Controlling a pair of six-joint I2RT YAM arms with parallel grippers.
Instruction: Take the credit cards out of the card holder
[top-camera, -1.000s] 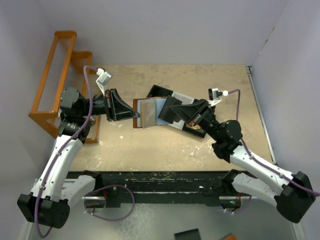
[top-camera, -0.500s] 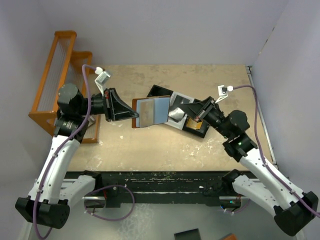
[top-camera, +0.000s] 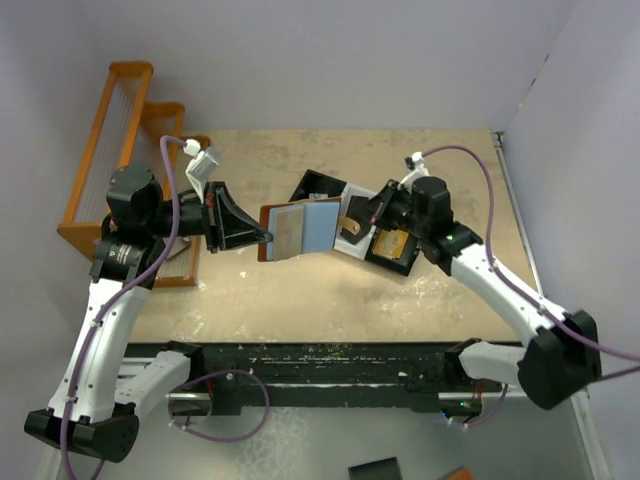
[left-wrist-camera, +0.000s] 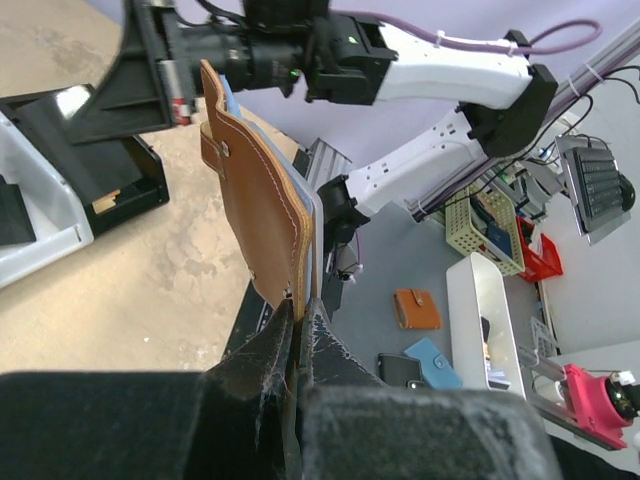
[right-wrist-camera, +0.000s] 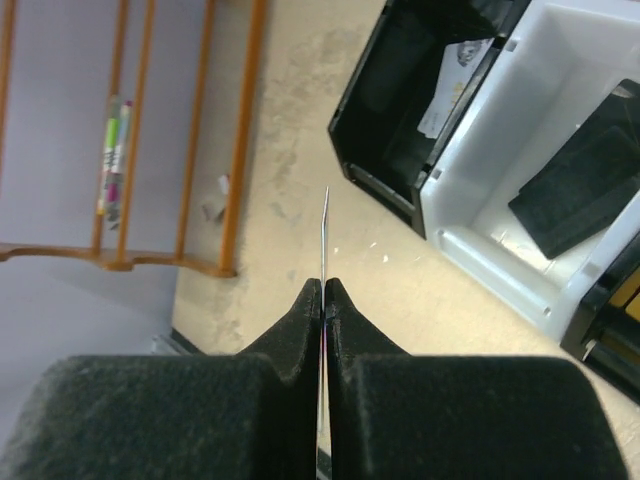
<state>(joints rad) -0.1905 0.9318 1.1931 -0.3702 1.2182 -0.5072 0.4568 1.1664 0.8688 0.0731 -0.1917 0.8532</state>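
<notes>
My left gripper (top-camera: 265, 235) is shut on the edge of the card holder (top-camera: 300, 228), a brown leather wallet held open above the table with its pale blue-grey lining up. In the left wrist view the card holder (left-wrist-camera: 262, 195) stands on edge between the fingers (left-wrist-camera: 262, 345). My right gripper (top-camera: 358, 218) is shut on a thin credit card (top-camera: 344, 214), seen edge-on (right-wrist-camera: 325, 235) above the table beside the tray. A gold-orange card (top-camera: 390, 243) lies in the tray's right black compartment. A black card (right-wrist-camera: 585, 185) lies in the white compartment.
The black-and-white three-compartment tray (top-camera: 318, 185) sits mid-table under my right gripper, with a white paper scrap (right-wrist-camera: 455, 55) in its black end compartment. An orange wire rack (top-camera: 110, 150) stands at the left edge. The enclosure walls close off the back and right.
My right gripper has drawn back from the card holder with a card and swung round over the tray. The left arm still holds the card holder, shifted slightly left.
</notes>
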